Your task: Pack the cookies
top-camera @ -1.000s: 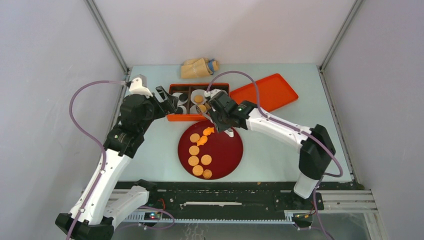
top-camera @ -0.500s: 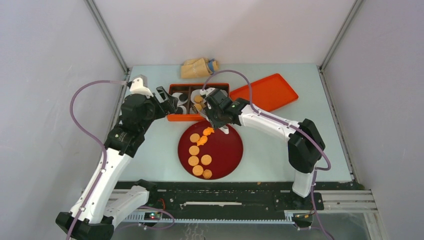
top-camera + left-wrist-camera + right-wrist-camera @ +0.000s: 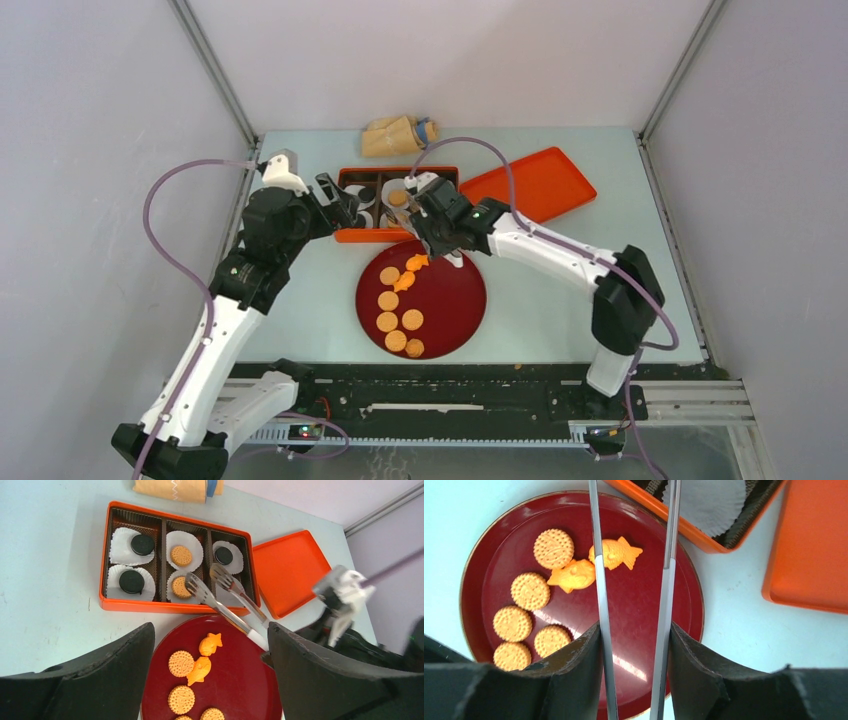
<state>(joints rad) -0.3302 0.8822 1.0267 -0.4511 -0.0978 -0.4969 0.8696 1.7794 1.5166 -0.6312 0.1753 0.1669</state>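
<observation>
Right gripper (image 3: pixel 634 647) clamps tongs (image 3: pixel 599 580), left gripper (image 3: pixel 208 632) spread wide; cookies (image 3: pixel 553 548) on plate (image 3: pixel 639 605) just toward bench's near edge

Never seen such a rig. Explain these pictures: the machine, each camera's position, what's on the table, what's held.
Two robot arms are bolted to the table. One picture looks down from above; the other two come from wrist cameras. The left gripper is open and empty near the orange box, whose paper liners hold five cookies; one liner is empty. An orange lid lies beside it, a tan bag behind. The right gripper clamps metal tongs, themselves open, with their tips over the orange box; the red plate carries round tan cookies and two fish-shaped ones.
</observation>
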